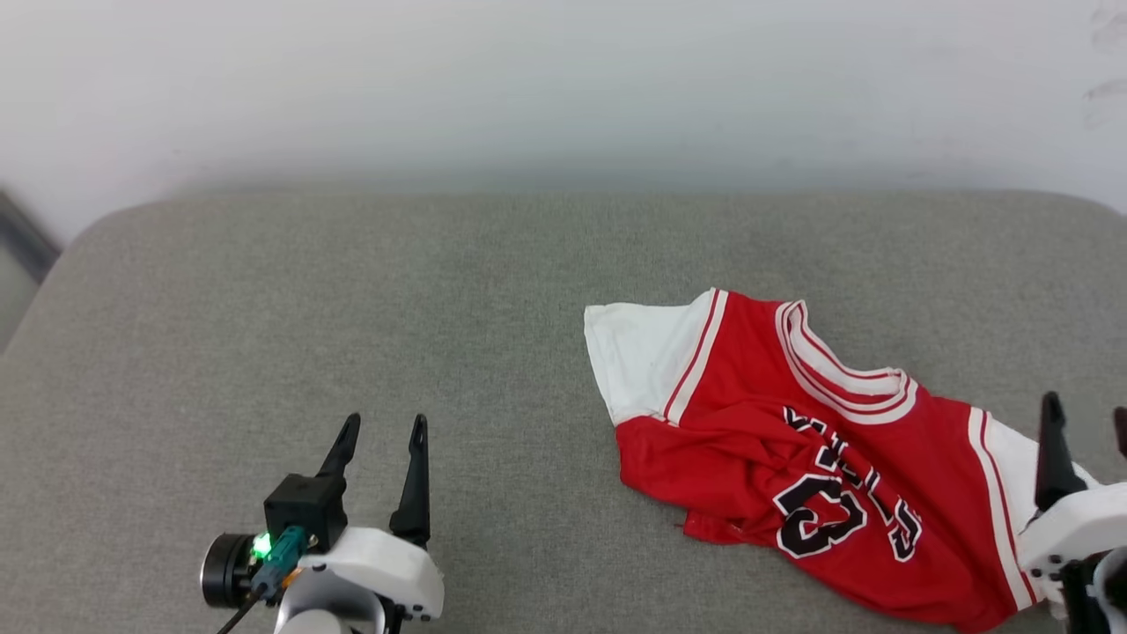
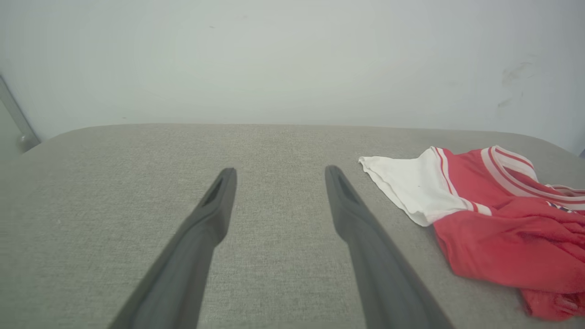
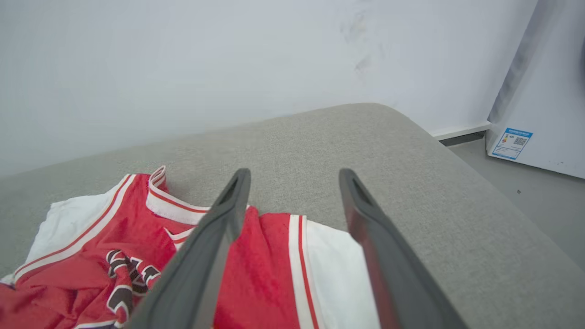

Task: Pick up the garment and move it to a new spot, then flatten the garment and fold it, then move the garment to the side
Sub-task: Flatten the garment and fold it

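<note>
The garment is a thin, soft jersey, red with white sleeves, striped trim at collar and sleeve seams, and black white-outlined letters above a 23. It lies rumpled on the right half of the worktop, a padded slab covered in grey woven cloth with rounded corners. Its lower body is bunched into folds, while one white sleeve lies flat toward the middle. The long axis runs sleeve to sleeve, slanting from mid-worktop toward the near right corner, and the collar points at the pale wall. The left half is bare cloth, giving broad open room out to the far edge. The left end effector hovers there, fingers spread and holding nothing, well apart from the jersey. The right end effector is open above the near-right white sleeve, gripping nothing, close to the worktop's right edge
</note>
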`<state>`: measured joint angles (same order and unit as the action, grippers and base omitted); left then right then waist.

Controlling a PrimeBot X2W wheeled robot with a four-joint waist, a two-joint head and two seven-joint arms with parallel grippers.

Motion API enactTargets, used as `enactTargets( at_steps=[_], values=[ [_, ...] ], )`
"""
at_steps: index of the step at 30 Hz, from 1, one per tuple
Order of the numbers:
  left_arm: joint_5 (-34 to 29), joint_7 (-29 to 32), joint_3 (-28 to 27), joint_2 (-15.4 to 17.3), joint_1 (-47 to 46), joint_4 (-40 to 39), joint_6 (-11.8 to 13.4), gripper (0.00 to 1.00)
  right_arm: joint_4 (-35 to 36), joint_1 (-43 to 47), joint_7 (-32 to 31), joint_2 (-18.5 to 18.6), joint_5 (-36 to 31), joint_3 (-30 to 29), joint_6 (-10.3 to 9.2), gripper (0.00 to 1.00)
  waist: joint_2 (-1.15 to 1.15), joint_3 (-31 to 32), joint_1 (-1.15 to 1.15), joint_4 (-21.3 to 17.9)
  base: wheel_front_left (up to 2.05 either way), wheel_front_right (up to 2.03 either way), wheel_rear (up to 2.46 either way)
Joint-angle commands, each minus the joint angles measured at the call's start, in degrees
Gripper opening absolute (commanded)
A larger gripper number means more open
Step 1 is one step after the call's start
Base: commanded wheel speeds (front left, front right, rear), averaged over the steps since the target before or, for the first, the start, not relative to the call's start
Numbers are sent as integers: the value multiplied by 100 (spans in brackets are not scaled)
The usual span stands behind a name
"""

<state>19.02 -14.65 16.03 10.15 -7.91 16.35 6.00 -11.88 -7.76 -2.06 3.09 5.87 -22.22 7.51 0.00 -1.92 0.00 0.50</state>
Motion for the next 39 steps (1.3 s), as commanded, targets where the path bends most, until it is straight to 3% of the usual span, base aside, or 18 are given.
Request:
enactTargets(
  at_steps=[1, 10, 16, 20, 30, 37, 39],
  values=[
    [20, 13, -16, 26, 67, 2, 13, 100, 36, 85, 35, -16, 3, 11, -4, 100, 0, 102, 0, -18, 0, 0, 0],
    [70, 155, -20, 159, 352, -98, 87, 100, 778, 888, 280, -23, 166, 1287, -4, 100, 0, 406, 0, -46, 0, 0, 0],
    [76, 261, 11, 215, 363, -150, 119, 100, 1148, 1315, 204, -23, 276, 1720, -4, 100, 0, 501, 0, -156, 0, 0, 0],
    [-10, 595, 261, 287, -374, -155, -201, 100, 1419, 1237, 72, -23, 296, 1938, -4, 100, 0, 335, 0, -377, 0, 0, 0],
    [278, 2363, 628, 405, -2856, 538, -1121, 100, 1608, 555, 186, -24, 345, 2234, -4, 100, 0, -841, 0, -974, 0, 0, 0],
    [793, 3820, 1213, 746, -4071, 1364, -1340, 100, 1409, 152, 510, -24, 489, 2434, -4, 100, 0, -1519, 0, -1388, 0, 0, 0],
    [1039, 4358, 1642, 897, -4319, 1469, -1346, 100, 1330, 63, 602, -27, 546, 2458, -3, 100, 0, -1711, 0, -1470, 0, 0, 0]
  ],
)
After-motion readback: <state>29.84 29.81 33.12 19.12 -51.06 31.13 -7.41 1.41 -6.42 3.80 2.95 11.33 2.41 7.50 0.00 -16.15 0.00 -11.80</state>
